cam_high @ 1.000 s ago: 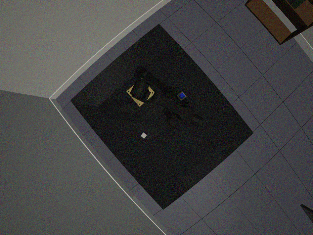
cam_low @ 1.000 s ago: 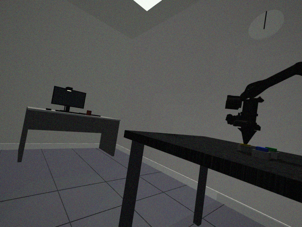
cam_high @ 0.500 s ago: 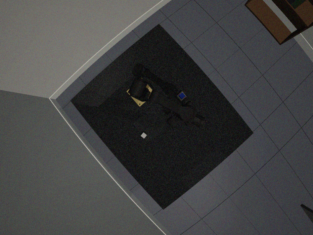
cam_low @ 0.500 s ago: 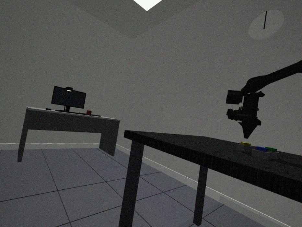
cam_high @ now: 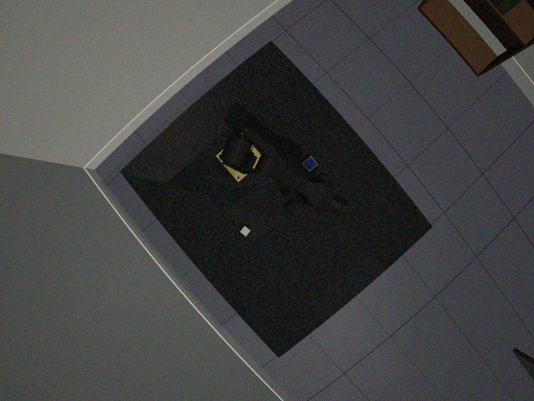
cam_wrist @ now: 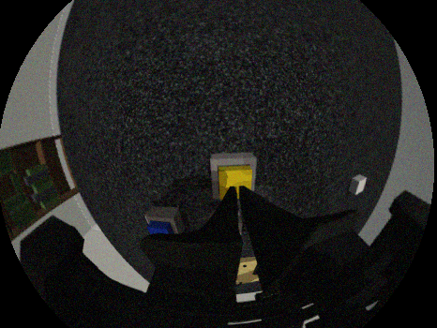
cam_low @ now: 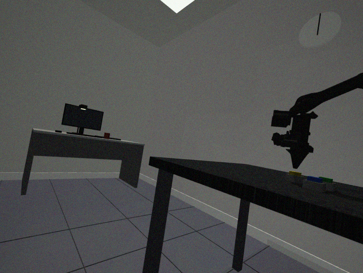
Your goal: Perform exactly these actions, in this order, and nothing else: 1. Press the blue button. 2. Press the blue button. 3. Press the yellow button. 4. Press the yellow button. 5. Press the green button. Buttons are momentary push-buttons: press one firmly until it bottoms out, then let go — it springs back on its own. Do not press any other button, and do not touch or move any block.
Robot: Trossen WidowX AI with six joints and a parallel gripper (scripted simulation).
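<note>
The yellow button (cam_low: 295, 173) (cam_wrist: 235, 176) sits raised in its grey housing. My gripper (cam_low: 295, 167) (cam_wrist: 236, 190) is shut and empty and points down. Its tips are just above the yellow button, with a thin gap in the exterior view, and overlap its near part in the wrist view. The blue button (cam_high: 309, 162) (cam_low: 314, 179) (cam_wrist: 160, 228) stands raised to the left in the wrist view. The green button (cam_low: 326, 179) shows partly behind the blue one in the exterior view. In the top view the arm hides the yellow and green buttons.
A small white block (cam_high: 244, 231) (cam_wrist: 358, 185) lies on the black table (cam_high: 345, 263) (cam_low: 205, 173), to the right of the yellow button in the wrist view. The arm's base plate (cam_high: 238, 176) (cam_wrist: 247, 269) is at the other side of the buttons.
</note>
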